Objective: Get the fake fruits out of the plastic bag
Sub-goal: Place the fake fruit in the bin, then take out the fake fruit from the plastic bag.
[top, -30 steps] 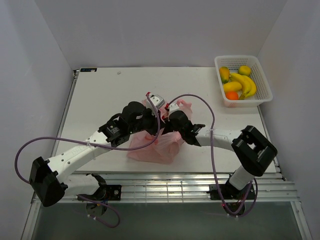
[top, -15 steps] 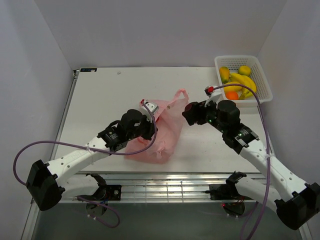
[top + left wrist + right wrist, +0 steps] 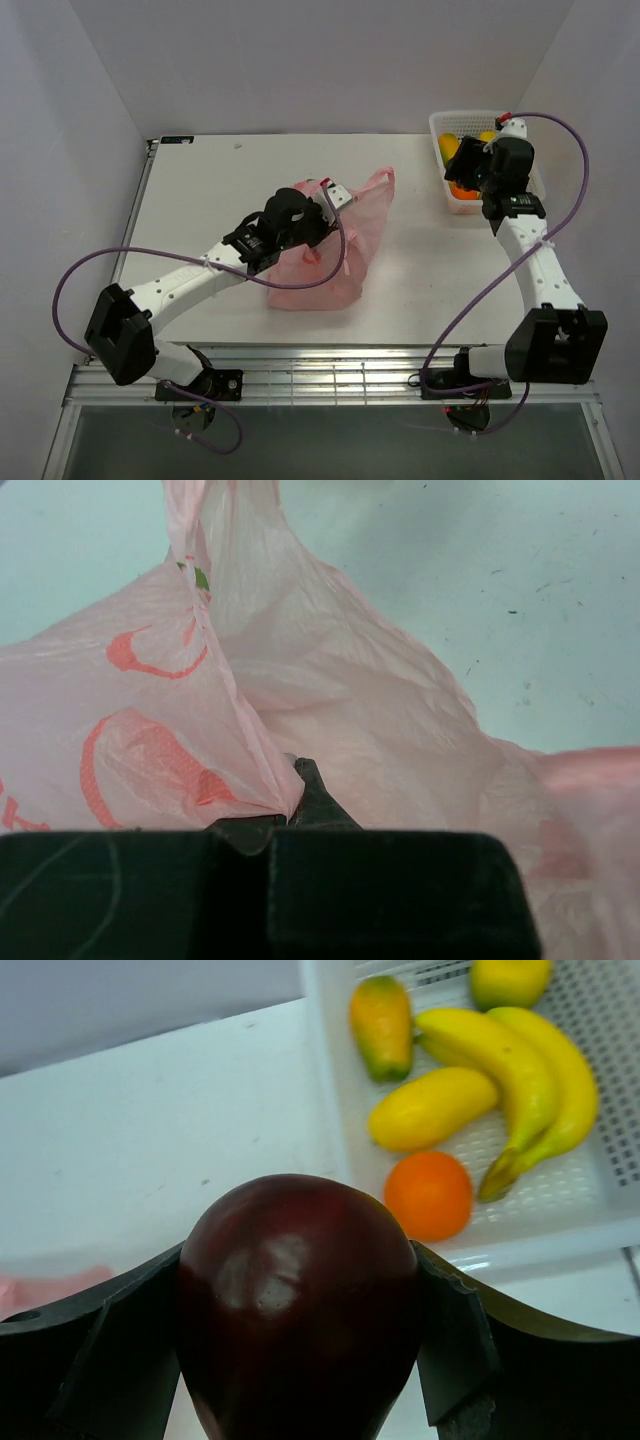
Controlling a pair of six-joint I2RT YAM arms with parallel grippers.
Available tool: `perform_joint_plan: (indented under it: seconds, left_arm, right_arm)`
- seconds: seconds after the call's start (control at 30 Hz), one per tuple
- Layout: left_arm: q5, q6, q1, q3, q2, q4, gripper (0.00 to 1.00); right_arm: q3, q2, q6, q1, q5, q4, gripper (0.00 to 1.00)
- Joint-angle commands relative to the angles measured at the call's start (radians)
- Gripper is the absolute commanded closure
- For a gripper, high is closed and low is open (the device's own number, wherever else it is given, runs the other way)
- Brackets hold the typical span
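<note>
Right gripper (image 3: 298,1255): closed on the dark purple fruit (image 3: 300,1320), one finger on each flank. The fruit is held above the desk (image 3: 200,200), just beside the near-left corner of the white mesh basket (image 3: 330,1110) and outside its rim.

In the basket: banana (image 3: 530,1070), orange (image 3: 428,1195), yellow lemon (image 3: 430,1110), a green-orange fruit (image 3: 382,1025). A yellow-green one at the far edge is cut off in the right wrist view.

Left gripper (image 3: 295,805): pressed together on a fold of the plastic bag (image 3: 335,265), pink film pinched at the tips. The bag sits mid-desk, with one handle loop raised toward the far right. The bag is well apart from the right gripper. I cannot tell what is inside it.
</note>
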Motion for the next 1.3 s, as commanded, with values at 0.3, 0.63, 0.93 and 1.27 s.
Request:
perform_joint_plan:
  seconds: [0.3,0.63,0.93,1.27]
  left_arm:
    - [0.087,0.127,0.012,0.227,0.116,-0.103,0.46]
    - [-0.295,-0.276,0.012,0.089,-0.219,-0.27,0.02]
    - [-0.027,-0.508,0.009,0.12,-0.325,-0.436,0.02]
    - [0.07,-0.597,0.008,-0.056,-0.339,-0.391,0.02]
  right_arm:
    - [0.41,0.465,-0.067,-0.163,0.137,-0.118,0.06]
    - [0.024,-0.014,-0.133,0.029,-0.137,0.041,0.1]
    - [-0.266,-0.23,-0.112,0.424,-0.303,0.137,0.1]
    - [-0.188,0.115,-0.072,0.642,-0.024,0.202,0.09]
